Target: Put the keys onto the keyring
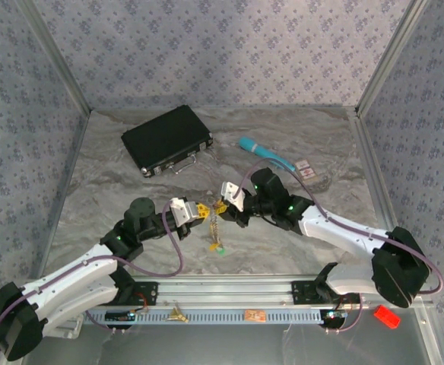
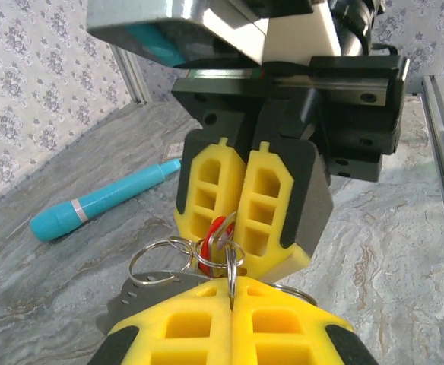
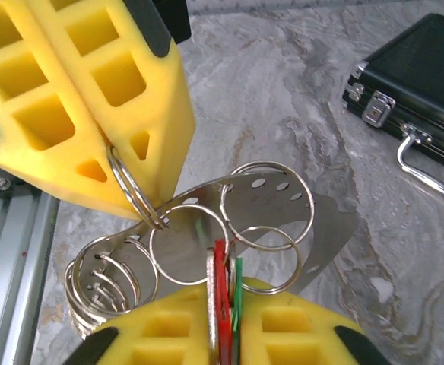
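The two grippers meet tip to tip above the middle of the table. My left gripper is shut on a thin wire ring of the keyring. The keyring is a perforated silver strip carrying several linked rings, and its tail hangs down toward the table. My right gripper is partly open around the keys: a red-headed key and a green one stand edge-on between its yellow fingers. The red key's tip sits at one of the rings.
A black case with a metal handle lies at the back left. A teal pen-shaped tool and a small packet lie at the back right. A red block sits by the right arm's base. A metal rail runs along the near edge.
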Robot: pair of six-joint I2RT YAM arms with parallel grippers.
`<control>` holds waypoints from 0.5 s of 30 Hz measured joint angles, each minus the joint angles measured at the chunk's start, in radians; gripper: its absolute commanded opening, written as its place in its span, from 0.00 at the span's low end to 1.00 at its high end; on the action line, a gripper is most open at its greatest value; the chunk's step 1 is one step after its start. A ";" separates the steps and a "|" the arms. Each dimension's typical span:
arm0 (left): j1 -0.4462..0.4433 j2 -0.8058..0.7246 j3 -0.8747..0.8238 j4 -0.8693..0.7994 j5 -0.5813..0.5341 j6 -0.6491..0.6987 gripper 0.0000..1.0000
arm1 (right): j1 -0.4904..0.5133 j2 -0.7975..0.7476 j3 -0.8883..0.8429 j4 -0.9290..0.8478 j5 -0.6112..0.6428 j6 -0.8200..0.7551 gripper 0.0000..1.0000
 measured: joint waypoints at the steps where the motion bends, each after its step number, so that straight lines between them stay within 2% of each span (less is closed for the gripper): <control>1: 0.000 0.000 0.000 0.000 0.000 0.002 0.00 | 0.005 -0.004 0.009 -0.018 0.014 -0.008 0.13; 6: 0.000 0.000 0.000 0.000 -0.003 0.002 0.00 | 0.019 -0.023 0.014 -0.073 0.052 -0.039 0.00; 15: 0.000 0.002 0.000 -0.006 -0.007 0.006 0.00 | 0.027 -0.055 0.026 -0.127 0.074 -0.063 0.00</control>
